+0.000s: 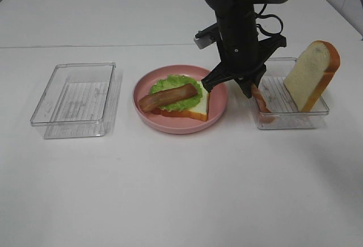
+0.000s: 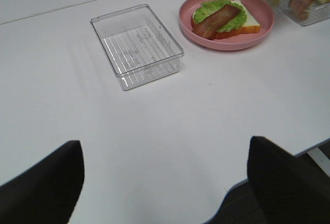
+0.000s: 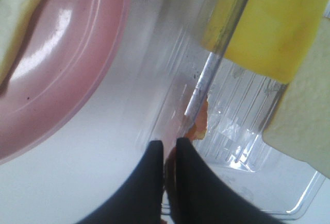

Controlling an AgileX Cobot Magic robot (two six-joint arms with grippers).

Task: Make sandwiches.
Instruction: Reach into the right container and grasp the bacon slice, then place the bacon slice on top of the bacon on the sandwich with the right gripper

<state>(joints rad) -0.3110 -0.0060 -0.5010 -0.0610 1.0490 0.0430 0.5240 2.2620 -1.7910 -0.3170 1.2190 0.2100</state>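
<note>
1. Your sandwich (image 1: 181, 103) sits open-faced on the round pink plate (image 1: 170, 128) in the middle of the white table (image 1: 181, 196); a white bread slice (image 1: 199, 109) with an orange-brown crust lies flat at the bottom; a ruffled green lettuce leaf (image 1: 173, 84) covers it; one reddish-brown bacon strip (image 1: 168, 97) lies slantwise across the leaf.
2. Its other parts are in the right tray (image 1: 295, 121), just beside the plate; a second bread slice (image 1: 312, 74) leans on edge against the tray's outer end; a yellow cheese slice (image 3: 268, 23) shows in the right wrist view; a second bacon strip (image 1: 261, 102) stands tilted at the plate-side wall.
3. The food looks matte and moulded; the plate is smooth and glossy with a raised rim; both trays are clear, rectangular and ribbed on the floor; the left tray (image 1: 71, 123) stands on the plate's other side, apart from it.
4. The black right arm (image 1: 238, 25) drops steeply from above; the right gripper (image 3: 168, 149) points down at the tray's plate-side edge; its fingers (image 3: 149, 183) are drawn almost together and seem pinched on the second bacon strip's upper end, though the clear wall blurs the contact.
5. The left gripper (image 2: 164, 147) hangs over the table's near side; its dark fingers (image 2: 46, 188) stand wide apart.
</note>
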